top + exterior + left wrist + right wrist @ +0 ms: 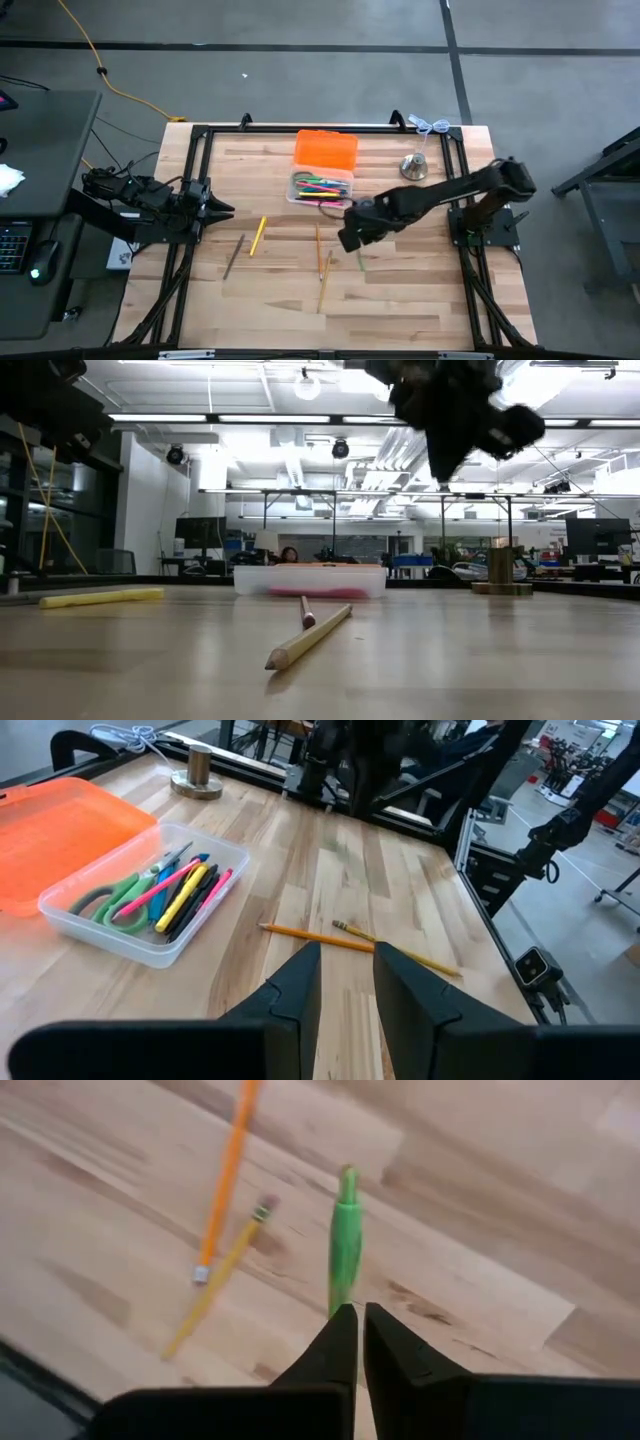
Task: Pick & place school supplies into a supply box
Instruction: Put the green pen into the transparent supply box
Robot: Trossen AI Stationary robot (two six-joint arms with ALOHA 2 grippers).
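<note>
On the bench (400, 300), the supply box (322, 186) sits just beyond our right hand (358, 1320), clenched on the green pen (345, 1250), whose long axis runs straight ahead. Our left hand (346, 960) waits half-open, far off.

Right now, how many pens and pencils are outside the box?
5: yellow marker, dark pencil at left; orange pencil, wooden pencil mid-table; green pen in right gripper. Others may be hidden.

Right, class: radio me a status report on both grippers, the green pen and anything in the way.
Right gripper shut, holding green pen. Left gripper parked at table's left edge, empty. Two pencils lie on the table below.
</note>
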